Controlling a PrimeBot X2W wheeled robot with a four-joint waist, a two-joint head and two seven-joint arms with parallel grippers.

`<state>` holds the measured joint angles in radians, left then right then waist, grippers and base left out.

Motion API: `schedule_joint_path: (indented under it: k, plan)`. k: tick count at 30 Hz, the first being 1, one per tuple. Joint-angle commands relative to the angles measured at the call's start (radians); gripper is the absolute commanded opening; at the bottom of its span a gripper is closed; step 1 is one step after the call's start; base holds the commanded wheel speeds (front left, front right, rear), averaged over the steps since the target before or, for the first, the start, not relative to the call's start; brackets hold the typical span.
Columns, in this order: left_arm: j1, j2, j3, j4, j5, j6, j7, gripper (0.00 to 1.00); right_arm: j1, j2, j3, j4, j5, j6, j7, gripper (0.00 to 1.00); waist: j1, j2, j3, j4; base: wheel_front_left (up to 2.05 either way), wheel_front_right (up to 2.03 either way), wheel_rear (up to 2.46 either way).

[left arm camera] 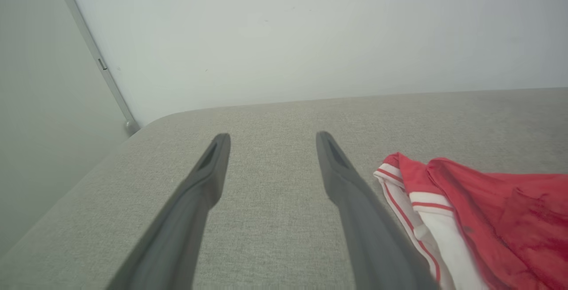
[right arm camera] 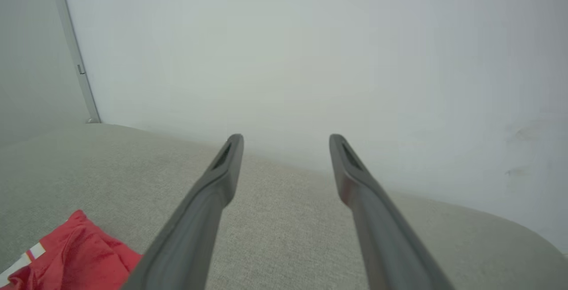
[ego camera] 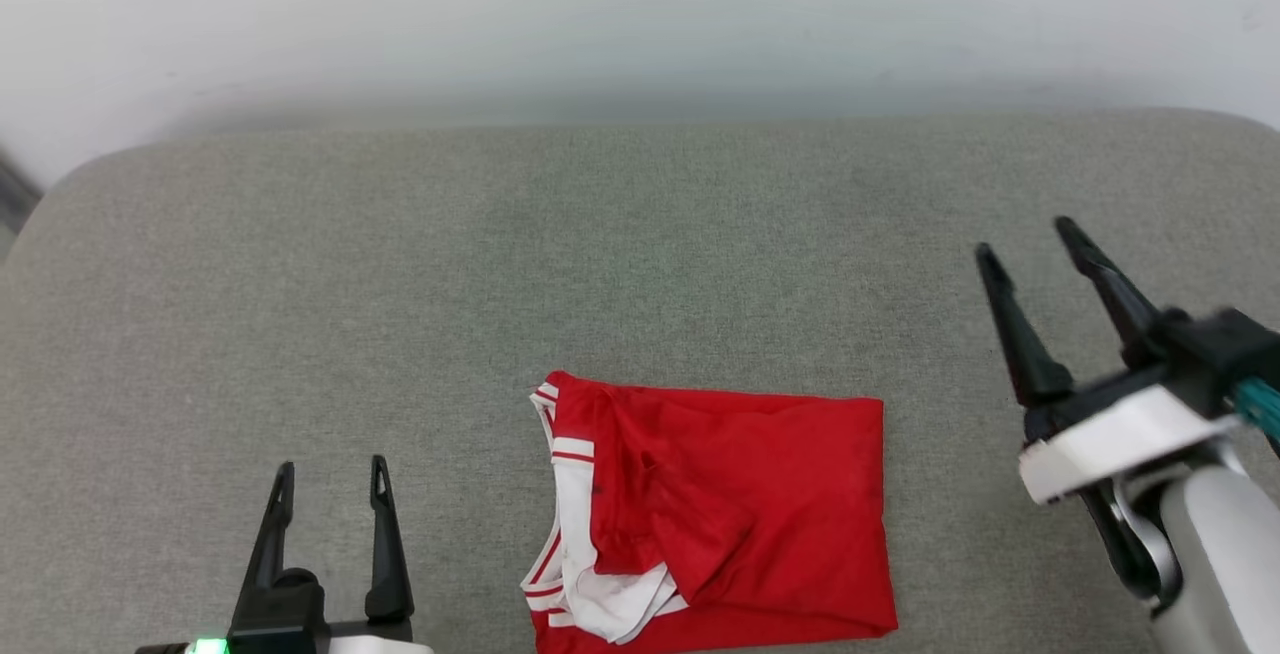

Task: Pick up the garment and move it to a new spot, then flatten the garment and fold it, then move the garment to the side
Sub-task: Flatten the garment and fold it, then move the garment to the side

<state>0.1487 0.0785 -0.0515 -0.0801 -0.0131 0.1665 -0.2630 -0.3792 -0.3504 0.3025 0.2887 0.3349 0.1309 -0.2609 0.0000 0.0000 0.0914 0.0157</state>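
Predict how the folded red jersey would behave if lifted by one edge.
Probably floppy: the red jersey lies in soft creased layers, so it would likely droop and unfold. It looks thin, so probably light. Pushed across the grey fabric surface, it may bunch rather than slide.

No writing, number or brand can be read. The folded red shirt point(ego camera: 740, 504) at six o'clock on the grey cushion point(ego camera: 640, 254) shows plain cloth and red-white striped trim.

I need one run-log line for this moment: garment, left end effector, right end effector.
garment: folded, on grey surface | left end effector: open, empty | right end effector: open, empty, apart from garment
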Motion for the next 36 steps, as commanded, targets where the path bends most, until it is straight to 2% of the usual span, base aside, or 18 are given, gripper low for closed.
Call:
schedule_joint_path:
  k: [1,5,8,15,22,27,32,36]
  plan:
    - [0.013,-0.001,0.0,0.004,-0.004,-0.008,-0.002,1.0,0.056,0.029,-0.06,-0.049,-0.027,0.0,-0.004,1.0,0.0,0.0,-0.01,0.002,0.0,0.0,0.0]
    - [0.025,-0.003,-0.006,0.014,-0.006,-0.016,-0.002,1.0,0.216,0.104,-0.196,-0.167,-0.086,0.0,-0.004,1.0,0.0,0.0,-0.029,0.01,0.0,0.0,0.0]
    - [0.031,-0.004,-0.009,0.021,-0.005,-0.025,-0.002,1.0,0.315,0.156,-0.259,-0.233,-0.111,0.0,-0.004,1.0,0.0,0.0,-0.042,0.017,0.0,0.0,0.0]
    - [0.05,-0.006,-0.01,0.032,-0.006,-0.04,-0.002,1.0,0.458,0.234,-0.326,-0.309,-0.132,0.0,-0.004,1.0,0.0,0.0,-0.06,0.024,0.0,0.0,0.0]
    - [0.053,-0.008,-0.003,0.037,-0.01,-0.048,-0.002,1.0,0.518,0.262,-0.329,-0.321,-0.147,0.0,-0.004,1.0,0.0,0.0,-0.064,0.027,0.0,0.0,0.0]
    - [0.055,-0.01,0.003,0.037,-0.013,-0.052,-0.002,1.0,0.469,0.267,-0.336,-0.326,-0.14,0.0,-0.004,1.0,0.0,0.0,-0.061,0.022,0.0,0.0,0.0]
    - [0.039,-0.013,0.01,0.034,-0.017,-0.056,-0.002,1.0,0.329,0.199,-0.317,-0.352,-0.148,0.0,-0.004,1.0,0.0,0.0,-0.039,0.017,0.0,0.0,0.0]
    - [0.026,-0.015,0.01,0.037,-0.014,-0.062,-0.002,1.0,0.189,0.105,-0.254,-0.291,-0.146,0.0,0.018,1.0,0.0,0.0,-0.019,0.017,0.0,0.0,0.0]
